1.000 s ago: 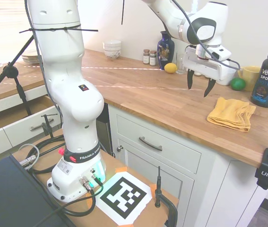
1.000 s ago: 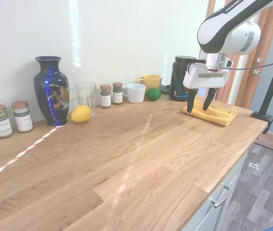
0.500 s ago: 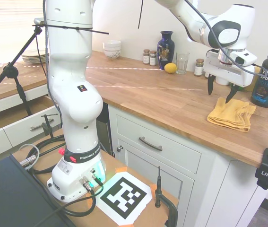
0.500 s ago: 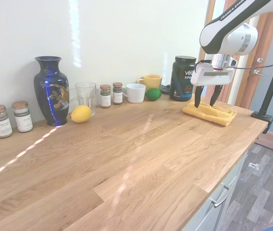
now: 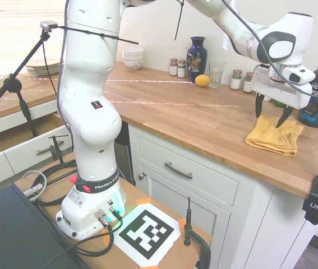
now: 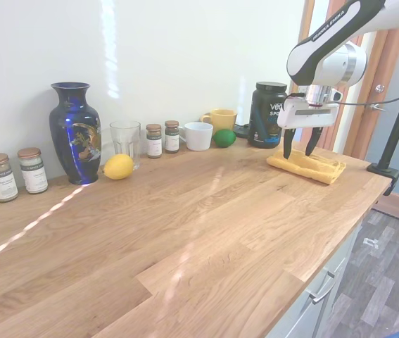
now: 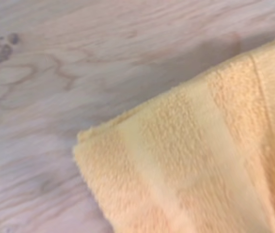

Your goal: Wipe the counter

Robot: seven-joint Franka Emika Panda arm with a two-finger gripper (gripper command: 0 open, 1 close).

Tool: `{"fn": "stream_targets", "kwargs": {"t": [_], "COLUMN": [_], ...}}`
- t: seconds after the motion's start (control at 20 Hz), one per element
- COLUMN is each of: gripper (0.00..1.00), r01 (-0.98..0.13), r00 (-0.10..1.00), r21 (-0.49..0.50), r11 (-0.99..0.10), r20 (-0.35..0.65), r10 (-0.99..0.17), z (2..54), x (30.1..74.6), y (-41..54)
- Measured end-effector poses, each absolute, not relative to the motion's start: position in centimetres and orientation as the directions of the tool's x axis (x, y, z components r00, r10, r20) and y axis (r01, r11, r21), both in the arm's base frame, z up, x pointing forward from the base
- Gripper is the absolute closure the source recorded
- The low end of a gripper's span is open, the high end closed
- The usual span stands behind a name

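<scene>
Long wooden counter (image 5: 192,120) on white cabinets
Warm-brown butcher-block planks (grain clearly visible), lying flat along the wall.

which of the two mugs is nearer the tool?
The yellow mug, by the green lime. The white mug sits farther along the wall from the open tool over the towel.

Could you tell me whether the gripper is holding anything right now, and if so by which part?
Nothing is held. The gripper is open, poised just above the folded yellow towel lying on the counter.
</scene>
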State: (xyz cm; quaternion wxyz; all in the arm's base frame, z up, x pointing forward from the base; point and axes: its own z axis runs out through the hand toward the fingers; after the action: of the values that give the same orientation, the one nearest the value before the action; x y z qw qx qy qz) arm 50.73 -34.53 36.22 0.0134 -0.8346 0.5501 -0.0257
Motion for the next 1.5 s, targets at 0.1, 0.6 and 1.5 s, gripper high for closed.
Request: {"fn": "stream_targets", "kwargs": {"t": [0.1,0.6,1.5], "gripper": [0.00,1.00,1.00], "r01": [-0.918,-0.918,-0.904], "r00": [0.393,0.394,0.425], "r21": [-0.043,-0.038,-0.070], "r11": [-0.394,-0.394,-0.423], "r20": [0.024,-0.008,-0.026], "r10": [-0.919,-0.919,-0.905], "z": [35.5,33.5,33.5], "x": [51.0,51.5,51.6], "y": [-34.8,-35.2,-35.2]}}
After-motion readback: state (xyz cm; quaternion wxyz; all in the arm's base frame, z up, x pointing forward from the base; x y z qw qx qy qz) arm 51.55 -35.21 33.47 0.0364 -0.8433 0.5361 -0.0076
